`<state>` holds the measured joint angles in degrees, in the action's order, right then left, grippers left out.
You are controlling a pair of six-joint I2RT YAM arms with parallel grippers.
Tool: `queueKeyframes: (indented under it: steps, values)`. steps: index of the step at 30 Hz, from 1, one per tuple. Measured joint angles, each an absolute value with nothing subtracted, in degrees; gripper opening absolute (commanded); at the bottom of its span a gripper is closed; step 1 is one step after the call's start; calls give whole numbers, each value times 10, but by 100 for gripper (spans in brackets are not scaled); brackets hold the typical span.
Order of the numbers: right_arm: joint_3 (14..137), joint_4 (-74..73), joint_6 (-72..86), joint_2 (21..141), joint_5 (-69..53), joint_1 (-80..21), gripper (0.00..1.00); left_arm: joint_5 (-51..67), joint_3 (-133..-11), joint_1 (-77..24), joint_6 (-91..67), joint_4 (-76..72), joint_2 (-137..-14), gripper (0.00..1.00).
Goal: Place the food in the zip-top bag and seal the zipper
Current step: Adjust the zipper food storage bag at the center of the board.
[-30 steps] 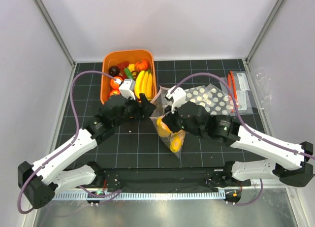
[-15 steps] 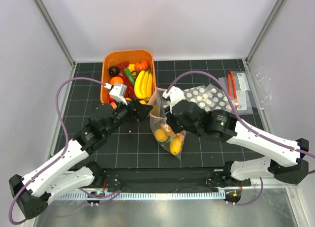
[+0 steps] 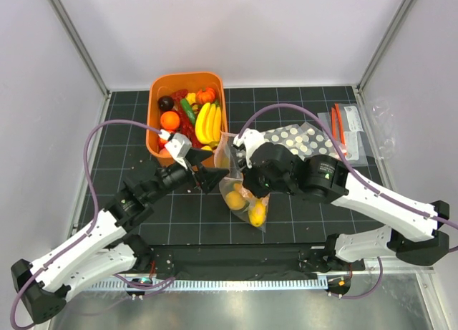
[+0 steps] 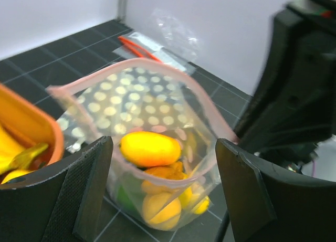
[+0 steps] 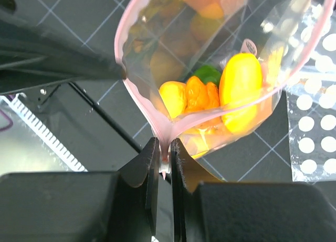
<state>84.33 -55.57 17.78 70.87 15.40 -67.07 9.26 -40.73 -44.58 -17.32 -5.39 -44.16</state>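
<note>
The clear zip-top bag (image 3: 230, 158) stands with its mouth open and hangs between my two grippers. It holds yellow, orange and green toy food (image 3: 247, 205), which also shows in the left wrist view (image 4: 149, 147) and the right wrist view (image 5: 239, 90). My right gripper (image 3: 242, 177) is shut on one end of the pale pink zipper (image 5: 163, 137) and holds the bag up. My left gripper (image 3: 213, 178) is open and empty just left of the bag, its fingers (image 4: 79, 200) wide apart on either side of the bag's front wall. The zipper (image 4: 94, 73) is unsealed.
The orange bin (image 3: 153, 94) behind the left gripper holds bananas and more toy food; its rim shows in the left wrist view (image 4: 31, 129). Polka-dotted bags (image 3: 300, 140) lie behind the bag. Small clear bags with red-orange strips (image 3: 347, 129) lie at the far right.
My left gripper has risen a little and now faces the bag. The right gripper has shifted slightly toward the near edge, still gripping the zipper end.
</note>
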Motion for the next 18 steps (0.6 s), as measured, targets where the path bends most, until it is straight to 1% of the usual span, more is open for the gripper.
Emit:
queueKeyframes:
  steps: [5,8,9,14,18]
  values:
    - [843,-576,167,709,136,-671,3,190,-402,-453,-138,-86,-444,82]
    - [843,-587,160,709,130,-671,3,247,-407,-468,-118,-90,-468,77]
    - [843,-590,158,709,128,-671,3,262,-414,-474,-113,-86,-481,74]
    - [843,-598,149,706,128,-671,3,301,-441,-490,-88,-66,-530,71]
    - [843,-605,143,691,128,-671,3,307,-441,-491,-81,-59,-529,64]
